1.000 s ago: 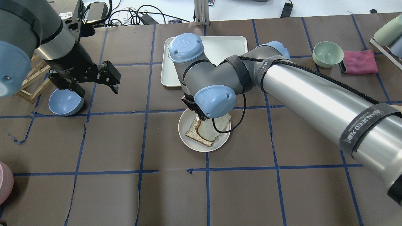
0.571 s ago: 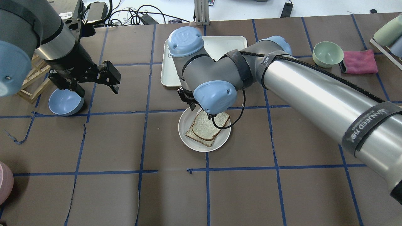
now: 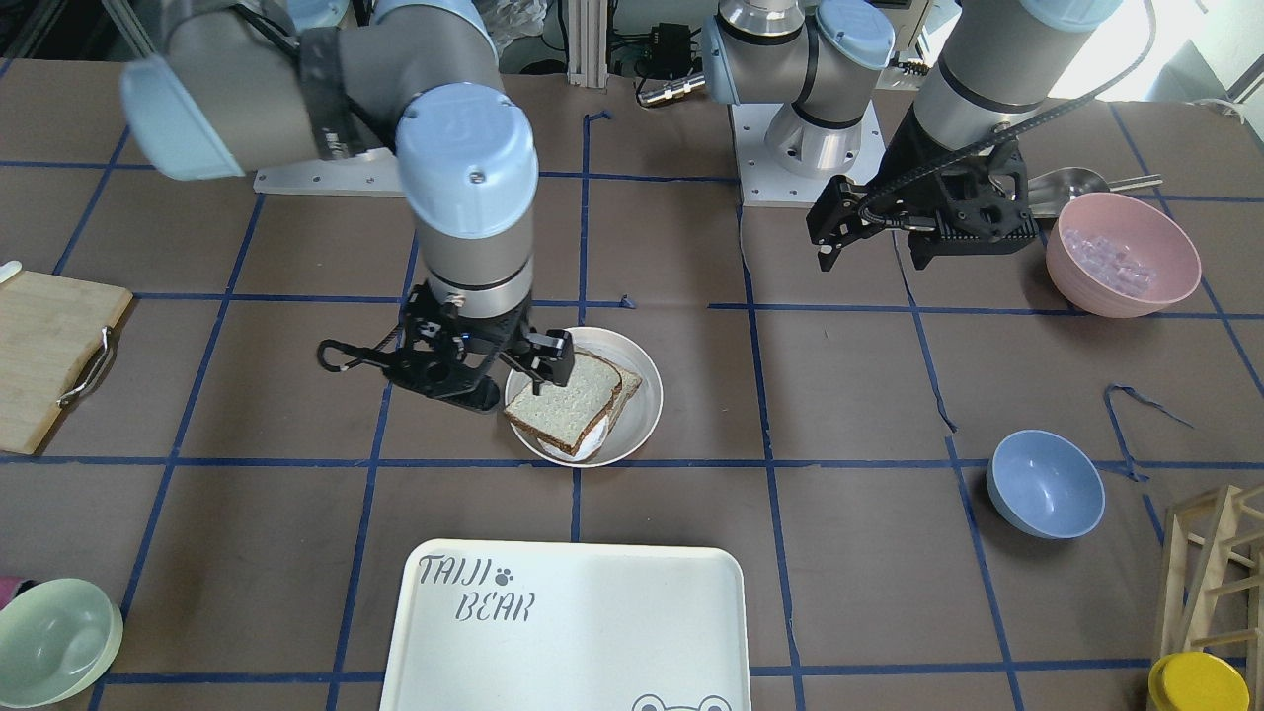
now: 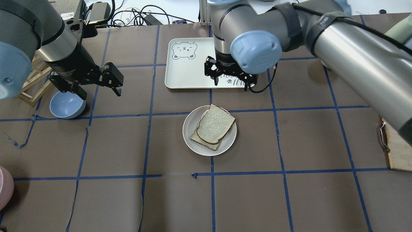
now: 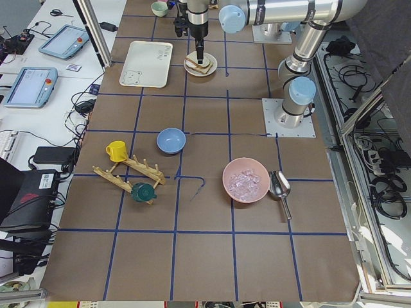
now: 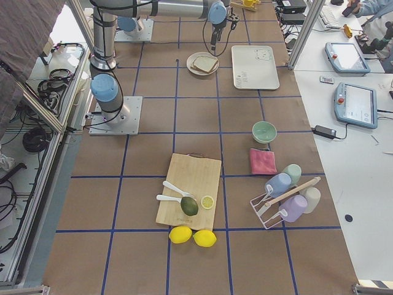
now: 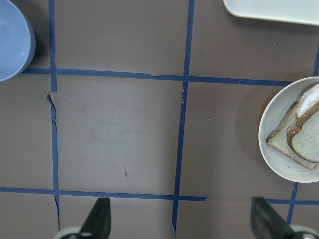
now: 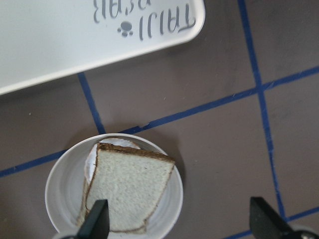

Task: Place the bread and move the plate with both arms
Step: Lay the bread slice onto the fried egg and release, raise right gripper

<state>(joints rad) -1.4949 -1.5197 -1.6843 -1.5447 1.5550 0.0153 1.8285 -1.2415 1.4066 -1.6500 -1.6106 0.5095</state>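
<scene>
The bread (image 4: pixel 215 124), with pale crumb and a dark crust, lies on a tanner slice on the round off-white plate (image 4: pixel 193 141) at the table's middle. It also shows in the front-facing view (image 3: pixel 568 400) and the right wrist view (image 8: pixel 127 191). My right gripper (image 4: pixel 230 82) is open and empty. It hangs above the table between the plate and the tray, clear of the bread. In its view the plate (image 8: pixel 62 191) lies off to the left. My left gripper (image 4: pixel 98 91) is open and empty, well to the plate's left, with the plate (image 7: pixel 271 127) at its view's right edge.
The white "TAIJI BEAR" tray (image 4: pixel 186 71) lies just beyond the plate. A blue bowl (image 4: pixel 66 104) sits under my left arm. A pink bowl (image 3: pixel 1121 252), a cutting board (image 3: pixel 49 346), a green bowl (image 3: pixel 54 642) and a wooden rack (image 3: pixel 1215 553) stand around the table's edges.
My right gripper has risen off the plate and drawn back toward the tray, leaving the bread on the other slice. The left arm has not moved.
</scene>
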